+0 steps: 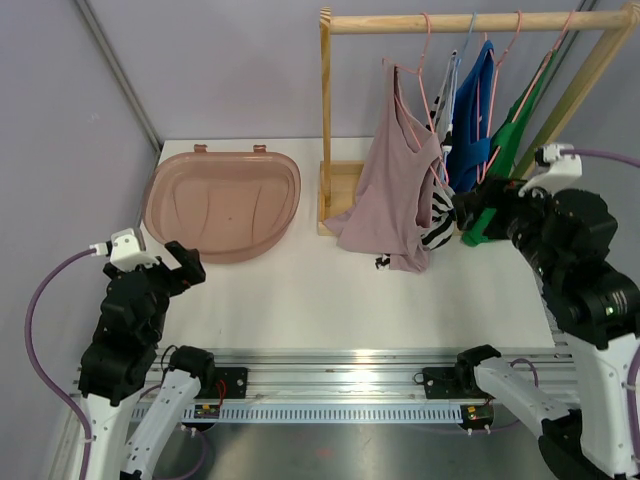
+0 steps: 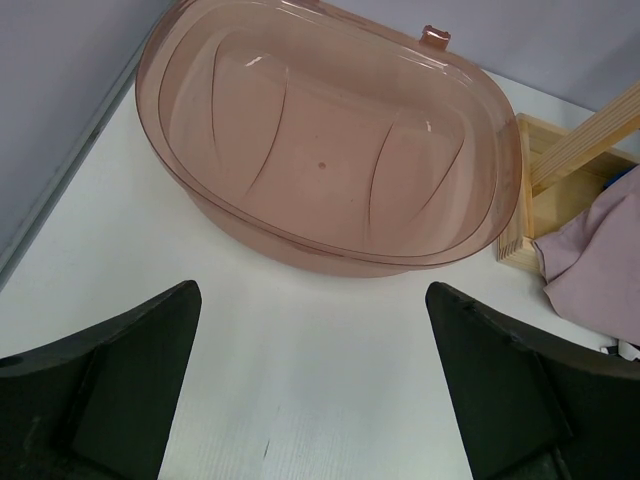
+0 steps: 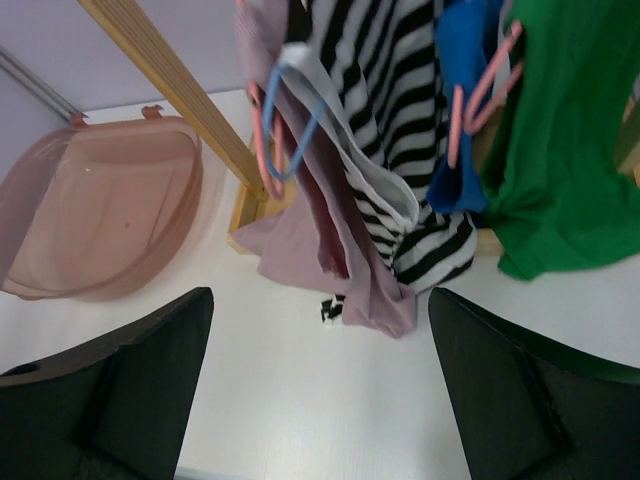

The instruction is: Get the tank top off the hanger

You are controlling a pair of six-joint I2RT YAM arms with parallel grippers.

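A mauve tank top (image 1: 395, 195) hangs from a pink hanger (image 1: 425, 60) on the wooden rack (image 1: 325, 120), and its hem droops onto the table. It also shows in the right wrist view (image 3: 300, 225) and at the left wrist view's right edge (image 2: 600, 255). My right gripper (image 1: 465, 210) is open and empty, in front of the hanging blue and green tops; in its own view (image 3: 320, 390) the jaws stand wide apart above bare table, short of the tank top's hem. My left gripper (image 1: 185, 262) is open and empty near the table's left front (image 2: 312, 390).
A striped top (image 1: 437, 215), a blue top (image 1: 470, 120) and a green top (image 1: 510, 140) hang beside the mauve one on the same rail (image 1: 470, 20). A pink translucent basin (image 1: 222, 200) sits at the back left, just ahead of my left gripper (image 2: 320, 160).
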